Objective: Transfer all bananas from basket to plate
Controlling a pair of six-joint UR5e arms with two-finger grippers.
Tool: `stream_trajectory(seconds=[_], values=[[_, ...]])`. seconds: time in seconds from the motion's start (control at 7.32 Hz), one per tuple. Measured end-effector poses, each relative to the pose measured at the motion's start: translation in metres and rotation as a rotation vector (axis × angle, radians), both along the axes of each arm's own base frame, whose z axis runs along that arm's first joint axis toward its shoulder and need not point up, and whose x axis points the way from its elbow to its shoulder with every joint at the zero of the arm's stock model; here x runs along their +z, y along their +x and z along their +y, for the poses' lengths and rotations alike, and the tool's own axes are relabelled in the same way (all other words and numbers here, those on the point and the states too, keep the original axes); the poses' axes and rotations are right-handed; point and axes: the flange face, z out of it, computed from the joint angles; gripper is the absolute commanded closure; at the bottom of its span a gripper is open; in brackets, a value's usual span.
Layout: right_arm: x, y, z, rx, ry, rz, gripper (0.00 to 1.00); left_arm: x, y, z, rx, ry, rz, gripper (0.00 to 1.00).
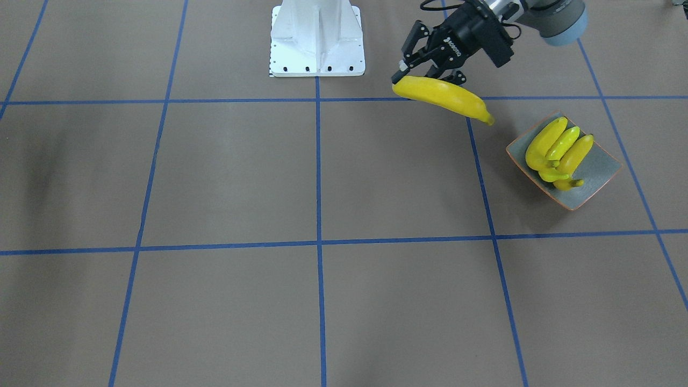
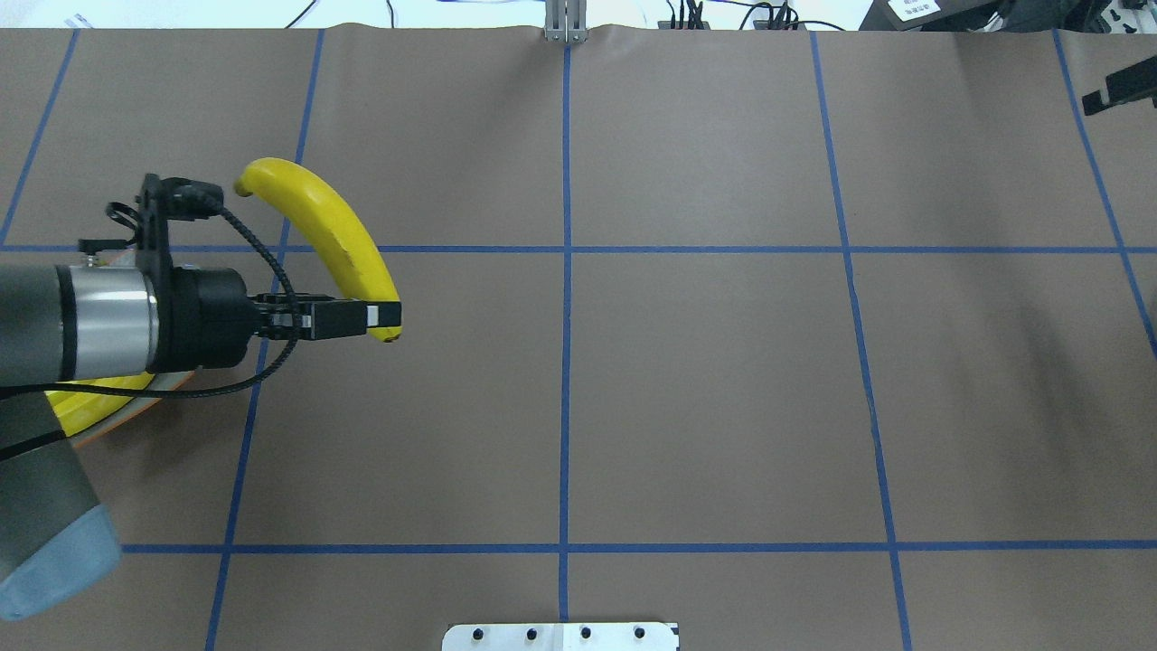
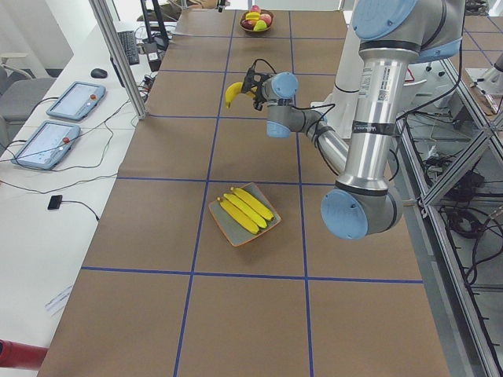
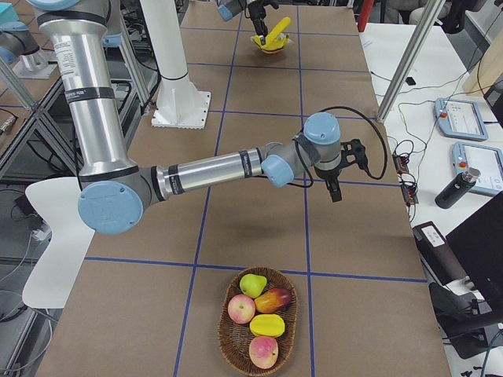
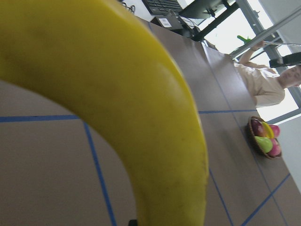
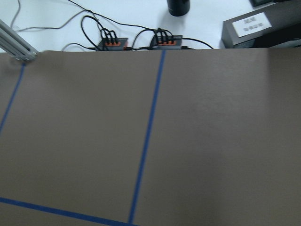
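Observation:
My left gripper (image 1: 430, 78) is shut on one end of a bright yellow banana (image 1: 446, 99) and holds it in the air, clear of the table. Seen from overhead, that banana (image 2: 325, 226) curves away from the gripper (image 2: 384, 316). Beside it sits the grey-green plate (image 1: 596, 185) with an orange rim, and three bananas (image 1: 556, 150) lie side by side in it. The basket (image 4: 228, 338) at the table's far end holds round fruit, with no banana showing in it. My right gripper (image 4: 336, 188) hangs over bare table, and it is open.
The white robot base (image 1: 317, 40) stands at the table's edge. Blue tape lines grid the brown table. Past the table's edge lie cables and tablets (image 3: 47, 141). A person (image 5: 263, 84) shows beyond the basket (image 5: 264, 137) in the left wrist view.

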Motion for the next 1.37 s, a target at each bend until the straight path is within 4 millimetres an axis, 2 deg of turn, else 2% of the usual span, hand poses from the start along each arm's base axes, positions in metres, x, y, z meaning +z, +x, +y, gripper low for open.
stream_trajectory(seconds=[0.14,0.41,0.68,0.96,1.09,1.37], values=[[0.038,0.022,0.012,-0.038,0.020,0.042,0.00,0.035,-0.037,-0.003,-0.003,0.030,-0.096,1.00],[0.096,0.052,0.035,-0.103,0.046,0.098,0.00,0.104,-0.111,-0.001,0.014,0.111,-0.276,1.00],[0.139,0.074,0.051,-0.154,0.051,0.135,0.00,0.165,-0.158,0.012,0.037,0.229,-0.449,1.00],[0.155,0.084,0.060,-0.169,0.037,0.143,0.00,0.219,-0.185,0.007,0.055,0.381,-0.637,1.00],[0.158,0.085,0.062,-0.170,0.034,0.142,0.00,0.241,-0.192,0.001,0.071,0.465,-0.746,1.00],[0.159,0.087,0.063,-0.170,0.034,0.138,0.00,0.262,-0.202,-0.010,0.107,0.690,-0.991,1.00]])
